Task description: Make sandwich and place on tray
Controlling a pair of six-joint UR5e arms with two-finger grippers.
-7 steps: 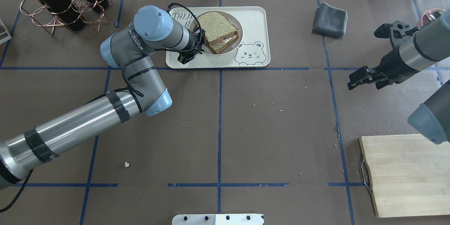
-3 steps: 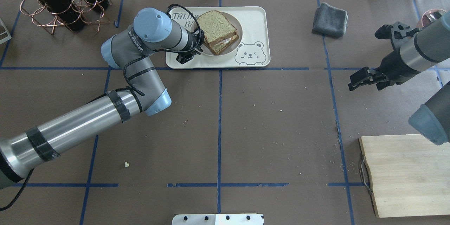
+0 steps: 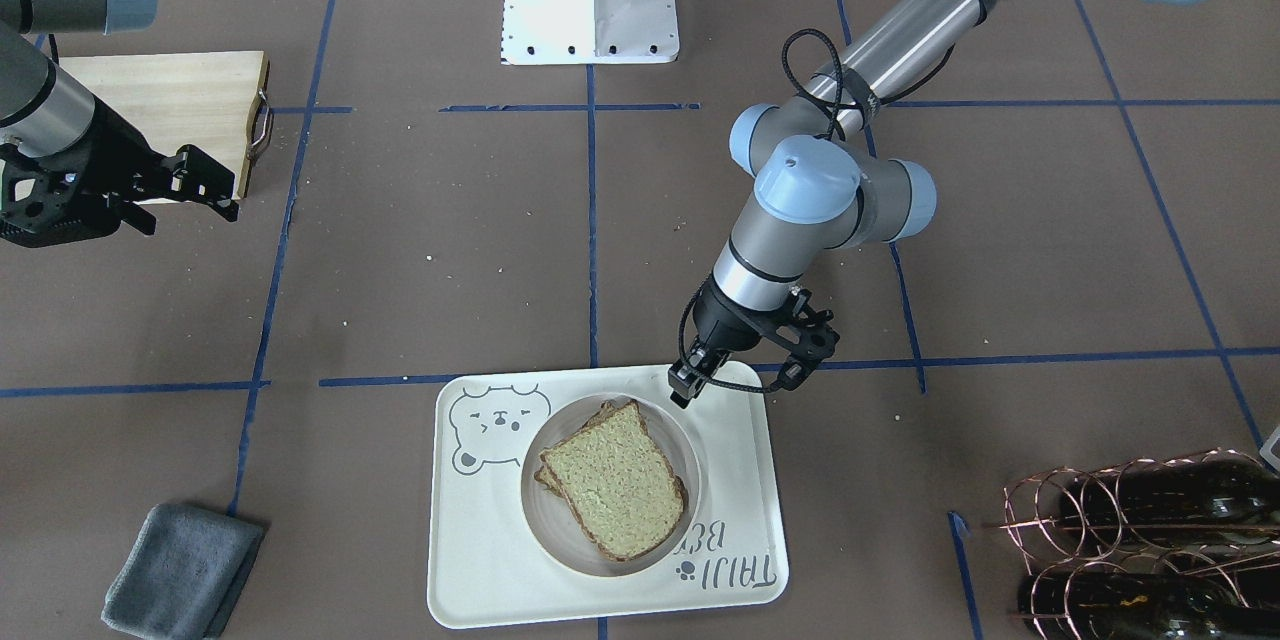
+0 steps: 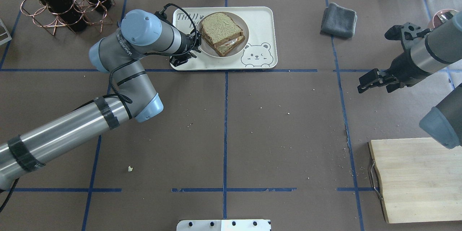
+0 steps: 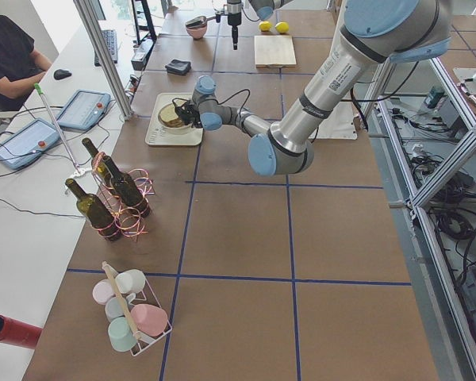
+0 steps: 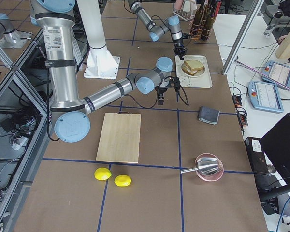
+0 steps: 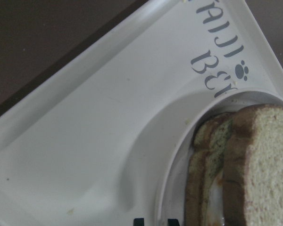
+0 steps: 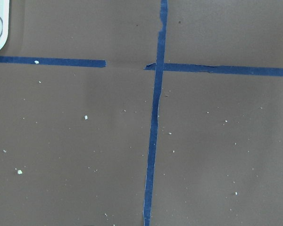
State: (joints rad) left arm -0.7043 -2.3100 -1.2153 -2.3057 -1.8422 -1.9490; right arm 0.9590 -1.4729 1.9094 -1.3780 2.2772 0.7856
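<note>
The sandwich (image 4: pixel 220 30), two brown-crusted bread slices with white egg showing between them, lies on a small round white plate (image 4: pixel 244 29) on the cream tray (image 4: pixel 260 18) with the bear face. It also shows in the front-facing view (image 3: pixel 612 480) and the left wrist view (image 7: pixel 259 160). My left gripper (image 4: pixel 195 49) hovers over the tray's near left part, just beside the plate's rim, holding nothing; its fingertips (image 7: pixel 138 221) show a narrow gap. My right gripper (image 4: pixel 362 86) hangs open and empty above the table, far to the right.
A grey folded cloth (image 4: pixel 338 20) lies right of the tray. A wooden cutting board (image 4: pixel 418 177) sits at the near right. A copper rack with wine bottles (image 4: pixel 61 3) stands at the far left. A pink bowl (image 6: pixel 209 166) and two lemons (image 6: pixel 113 176) lie at the right end.
My left arm has drawn back to the left, away from the plate's rim, uncovering more of the tray's lettering. The sandwich and plate stay put. The right gripper has barely moved.
</note>
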